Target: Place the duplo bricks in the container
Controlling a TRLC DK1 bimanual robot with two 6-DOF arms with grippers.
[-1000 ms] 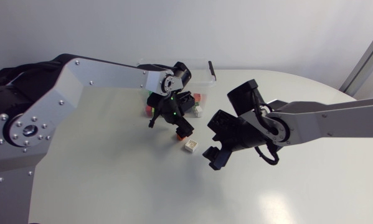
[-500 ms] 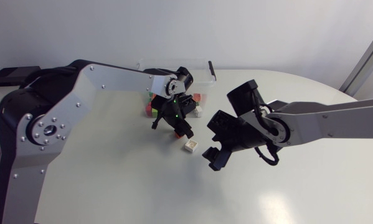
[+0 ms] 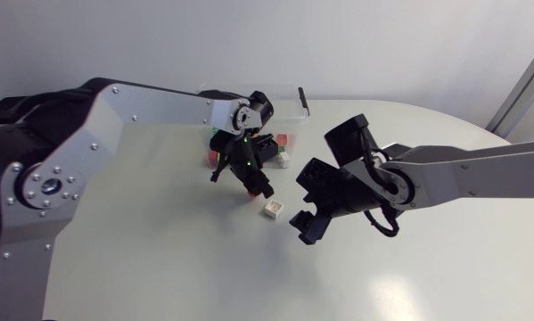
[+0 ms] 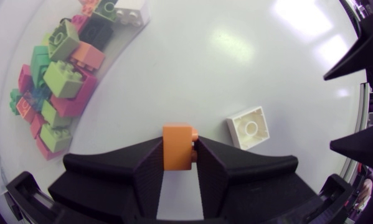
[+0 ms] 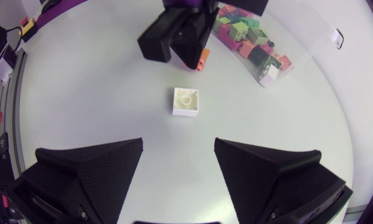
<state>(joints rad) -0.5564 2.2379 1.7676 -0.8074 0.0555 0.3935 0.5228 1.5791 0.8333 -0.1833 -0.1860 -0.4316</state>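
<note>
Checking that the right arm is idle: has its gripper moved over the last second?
No. The right gripper hangs open in the same spot beside the white duplo brick, which has not shifted either.

Your landmark: white brick (image 3: 271,210). Container side of it: left gripper (image 3: 256,189), clamped on orange brick (image 4: 178,146), blocks you close by. Beyond that, brick pile (image 5: 248,37) and container (image 3: 289,102) wall. Opposite side of white brick: right gripper (image 5: 178,149) hangs near, fingers spread wide, gap facing white brick. Remaining two sides: bare table (image 3: 160,250), you can pass.
</note>
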